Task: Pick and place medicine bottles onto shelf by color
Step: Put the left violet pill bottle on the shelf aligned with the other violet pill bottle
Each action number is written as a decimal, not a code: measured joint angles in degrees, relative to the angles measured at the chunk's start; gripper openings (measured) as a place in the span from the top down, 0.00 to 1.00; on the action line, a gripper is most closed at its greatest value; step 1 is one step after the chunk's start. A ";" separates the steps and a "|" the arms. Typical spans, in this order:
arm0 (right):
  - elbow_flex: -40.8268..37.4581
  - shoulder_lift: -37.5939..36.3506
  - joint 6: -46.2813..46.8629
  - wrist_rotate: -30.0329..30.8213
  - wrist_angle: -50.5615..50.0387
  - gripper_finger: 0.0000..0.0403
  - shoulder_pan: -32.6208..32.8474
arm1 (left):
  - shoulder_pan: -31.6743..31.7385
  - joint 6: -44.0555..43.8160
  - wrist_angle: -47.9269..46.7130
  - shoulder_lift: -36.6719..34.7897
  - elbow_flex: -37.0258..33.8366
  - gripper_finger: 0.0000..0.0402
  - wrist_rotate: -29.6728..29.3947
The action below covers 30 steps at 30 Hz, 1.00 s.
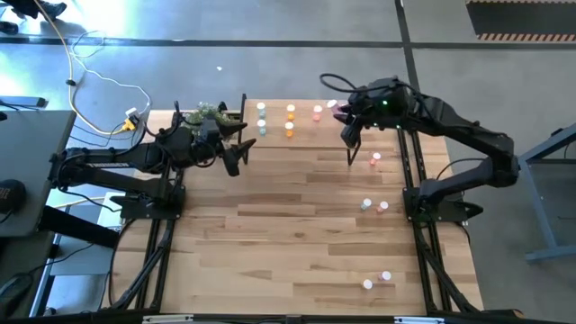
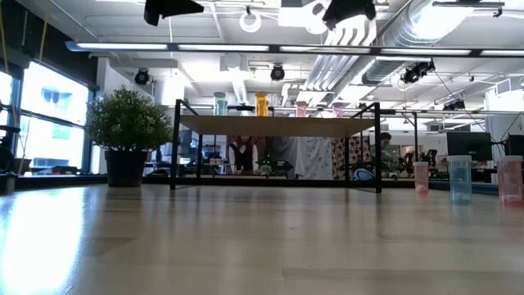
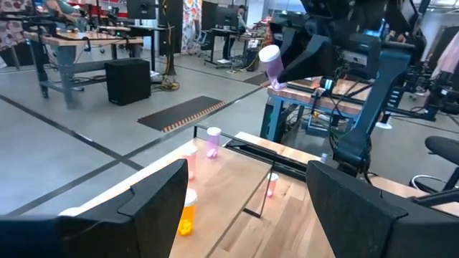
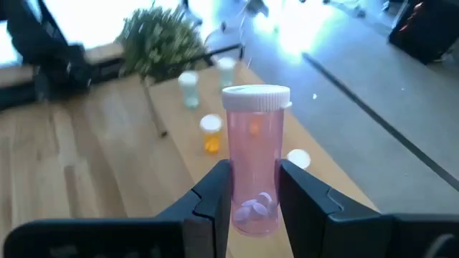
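My right gripper (image 4: 254,188) is shut on a pink medicine bottle (image 4: 254,143) with a white cap. It hangs above the right end of the shelf (image 1: 360,135), a light-wood board on black legs at the table's far edge. Green (image 1: 261,117), orange (image 1: 290,120) and red-pink (image 1: 317,112) bottles stand on the shelf. My left gripper (image 1: 236,153) stands open with nothing between its fingers, by the shelf's left end, pointing level along it. My right gripper pinches the lower half of the pink bottle's body (image 4: 252,204) between its two fingers (image 4: 215,197). The fingers come slanting down from the table's right side. The bottle is lifted clear above the shelf, tilted, with its cap (image 3: 269,54) uppermost and away from the gripper.
Loose bottles stand on the table's right side: one (image 1: 375,160) just in front of the shelf, two (image 1: 373,206) farther toward me, two (image 1: 376,280) near the front edge. A potted plant (image 1: 209,112) sits at the shelf's left end, behind my left gripper.
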 joint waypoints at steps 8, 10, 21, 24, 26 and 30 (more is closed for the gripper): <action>-18.17 -11.17 3.64 0.20 20.35 0.78 -1.28 | 1.29 -0.02 0.02 0.00 -0.02 0.32 0.00; -22.60 -13.66 4.47 2.18 25.63 0.77 -0.52 | 1.42 -0.03 0.03 0.00 -0.02 0.32 0.00; -38.98 -17.54 10.20 24.02 44.90 0.77 9.27 | 1.45 4.87 0.45 0.00 -0.02 0.32 -1.60; -39.90 -16.48 11.70 34.30 46.02 0.77 13.63 | 1.43 5.53 0.95 0.00 -0.02 0.32 -2.13; -40.60 -15.20 11.93 40.89 46.73 0.77 16.37 | 1.43 5.80 0.98 0.00 -0.02 0.32 -2.79; -41.44 -11.76 14.44 51.22 50.09 0.77 20.24 | 1.45 8.51 0.96 0.00 -0.02 0.32 -3.26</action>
